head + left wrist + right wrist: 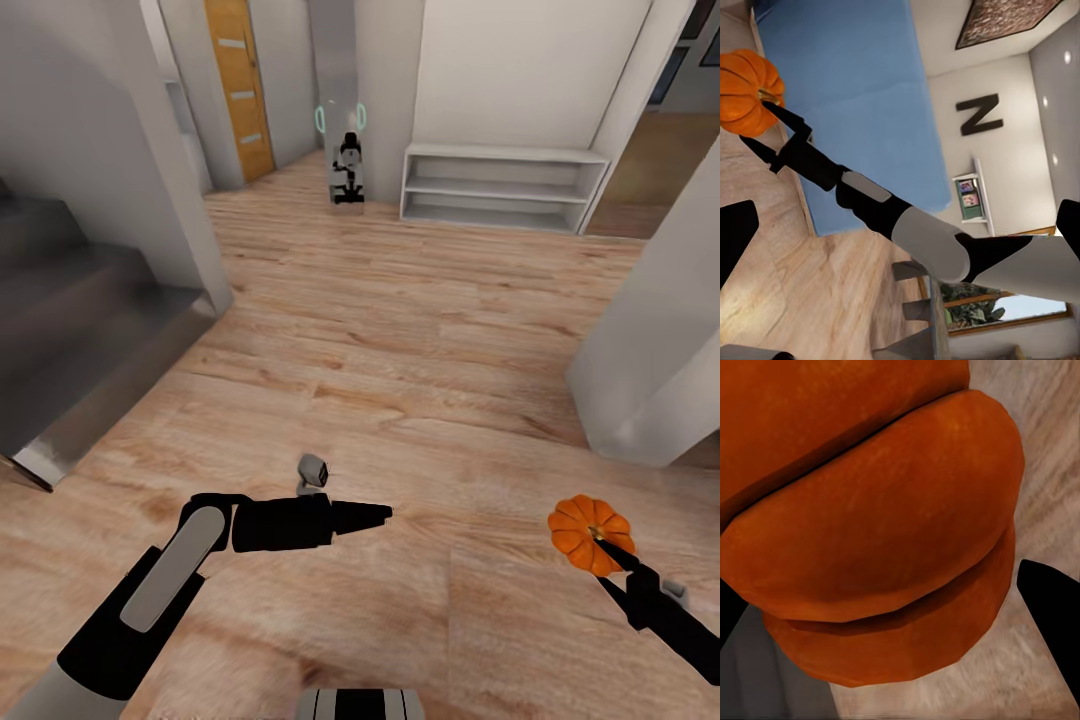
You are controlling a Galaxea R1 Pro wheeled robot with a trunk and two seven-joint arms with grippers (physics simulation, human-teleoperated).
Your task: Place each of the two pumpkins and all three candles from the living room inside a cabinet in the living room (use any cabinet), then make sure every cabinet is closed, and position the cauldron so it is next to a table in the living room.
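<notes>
The wooden floor (400, 330) stretched toward a white shelf unit (500, 187), with grey stairs (80, 300) to one side. No cabinet, table or cauldron was in sight, so the task looked to be at an early stage, with the carrying underway and nothing seen stowed. The right gripper (603, 541) was clamped on one pumpkin (588, 532), held above the floor. The left gripper (380, 515) held nothing; its fingers were spread wide open, seen edge-on in the head view.

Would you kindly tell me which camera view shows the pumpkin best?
The head view: the whole pumpkin shows there, held in the right pincer above the wooden floor. The left wrist view shows it partly cut off; the right wrist view shows only close-up ribs.
</notes>
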